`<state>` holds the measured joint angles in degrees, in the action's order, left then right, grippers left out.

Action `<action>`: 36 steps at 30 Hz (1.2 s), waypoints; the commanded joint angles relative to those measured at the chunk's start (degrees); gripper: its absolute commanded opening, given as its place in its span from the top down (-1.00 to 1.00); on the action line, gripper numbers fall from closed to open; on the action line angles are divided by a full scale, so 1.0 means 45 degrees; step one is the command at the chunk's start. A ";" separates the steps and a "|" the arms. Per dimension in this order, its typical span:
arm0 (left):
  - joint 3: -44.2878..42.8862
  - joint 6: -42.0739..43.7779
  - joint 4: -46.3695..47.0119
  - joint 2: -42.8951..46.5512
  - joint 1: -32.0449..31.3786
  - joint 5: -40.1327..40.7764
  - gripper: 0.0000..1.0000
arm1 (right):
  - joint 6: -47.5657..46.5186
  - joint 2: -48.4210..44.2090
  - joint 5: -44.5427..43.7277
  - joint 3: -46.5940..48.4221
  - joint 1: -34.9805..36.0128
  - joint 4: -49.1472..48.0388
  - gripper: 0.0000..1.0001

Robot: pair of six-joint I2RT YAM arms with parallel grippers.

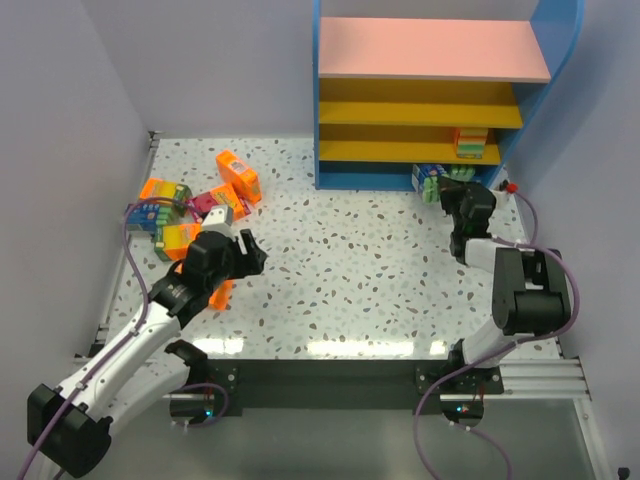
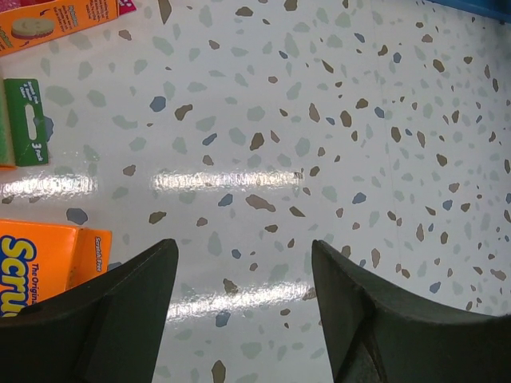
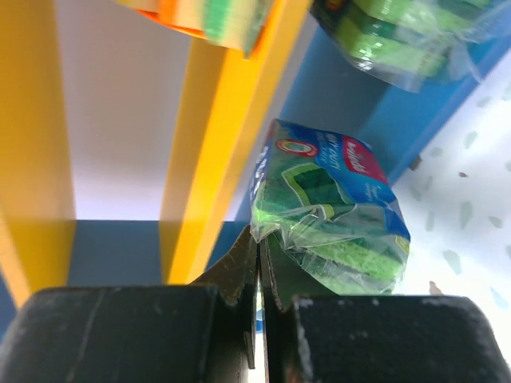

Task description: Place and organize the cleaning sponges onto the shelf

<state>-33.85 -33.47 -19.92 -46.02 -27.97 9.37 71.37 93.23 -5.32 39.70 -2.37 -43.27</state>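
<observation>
Near the left edge of the worktop lies a loose heap of sponge packs (image 1: pixel 178 238), pointing every which way. The clearest of them, an orange pack (image 1: pixel 238 175), lies flat with its long axis slanting from far-left to near-right, and a magenta pack (image 1: pixel 205 203) sits in the middle of the heap, half covered by its neighbours. Just right of the heap the left gripper (image 2: pixel 243 247) hangs over bare speckled worktop, its fingers (image 2: pixel 120 319) spread wide with nothing between them. Its wrist view cuts off a lettered orange pack (image 2: pixel 44 263) at the lower left edge (only "Scru" is readable) and a green-labelled pack (image 2: pixel 24 120) above it. The shelf (image 1: pixel 318 120) stands at the far edge towards the far right corner, and a small orange stack (image 1: pixel 470 143) sits at the right end of its lowest yellow tier. At the foot of the shelf, the blue-and-green pack (image 3: pixel 327 215) lies with its long axis pointing out from the shelf. The right gripper (image 3: pixel 259 267) has its jaws pressed almost together on the crinkled clear wrap at one end of it. Whether that pack rests on the worktop or is lifted off it cannot be told. A second green pack in clear wrap (image 3: pixel 399 36) is cropped at the top of the right wrist view.
</observation>
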 commanded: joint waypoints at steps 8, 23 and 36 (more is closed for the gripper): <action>-0.0037 -0.0101 0.0092 -0.0106 0.0023 -0.0070 -0.46 | 0.0212 0.1679 -0.0419 0.1099 0.0019 -0.0577 1.00; -0.0350 0.0075 -0.0241 -0.0027 0.0023 0.0243 -0.45 | 0.1424 0.4692 -0.1433 0.2836 0.0390 -0.1656 1.00; -0.0525 0.0173 -0.0358 -0.0242 0.0023 0.0633 -0.46 | 0.2225 0.6000 -0.2606 0.4477 0.0761 -0.1186 1.00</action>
<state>-33.93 -33.39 -21.45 -47.37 -27.97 10.83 80.18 118.61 -13.54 57.63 -0.08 -49.01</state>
